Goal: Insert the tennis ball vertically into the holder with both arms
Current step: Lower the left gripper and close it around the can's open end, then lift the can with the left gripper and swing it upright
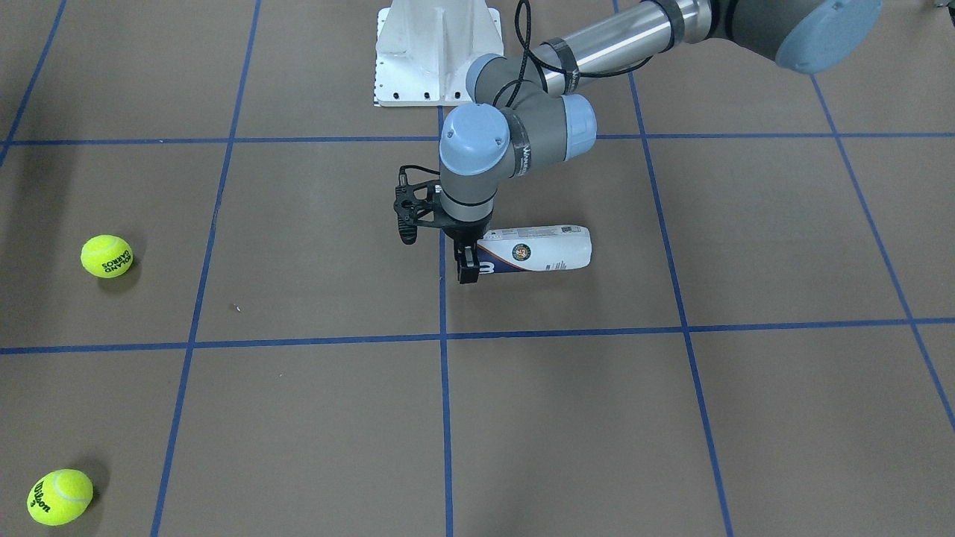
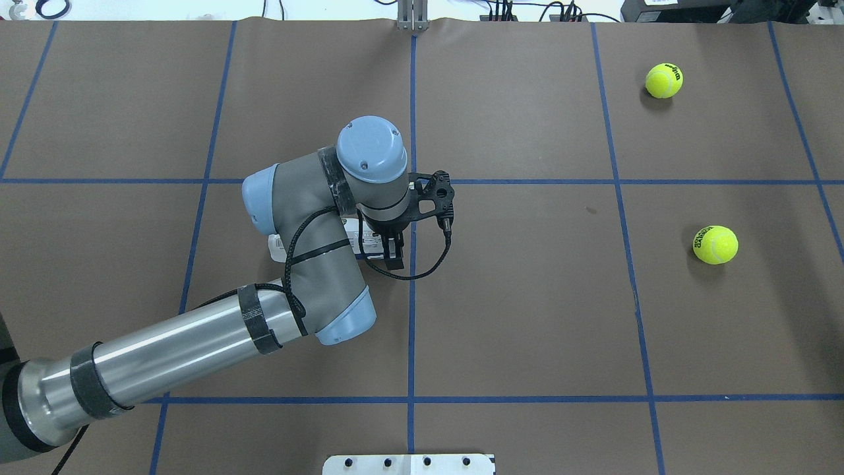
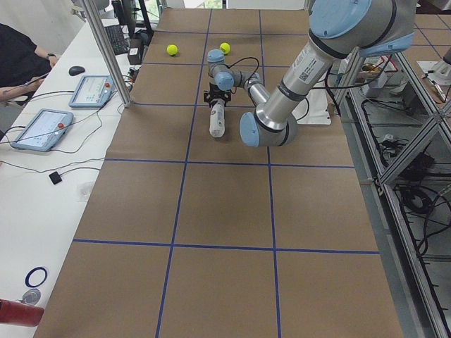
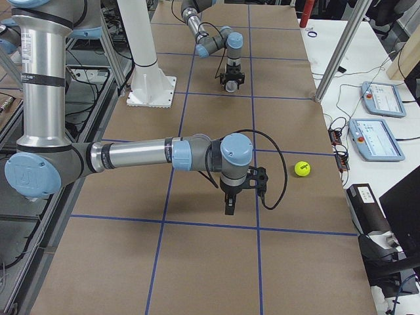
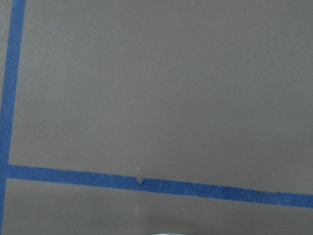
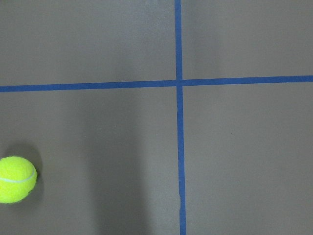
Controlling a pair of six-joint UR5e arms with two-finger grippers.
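The holder (image 1: 545, 250) lies on its side near the table's middle, label up. My left gripper (image 1: 467, 272) points straight down at the holder's end nearest the centre line. One finger (image 1: 468, 270) stands in front of that end and the other is hidden, so I cannot tell whether the grip is closed. In the overhead view the left arm covers most of the holder (image 2: 280, 247). Two tennis balls (image 2: 715, 245) (image 2: 664, 80) rest far off on the robot's right. My right gripper (image 4: 229, 209) hangs above the table beside the nearer ball (image 4: 302, 168). Its state cannot be told.
The white pedestal base (image 1: 436, 52) stands at the robot's edge of the table. Blue tape lines grid the brown surface. A person (image 3: 21, 56) sits at a side desk with tablets. An aluminium post (image 4: 341, 52) rises at the operators' side.
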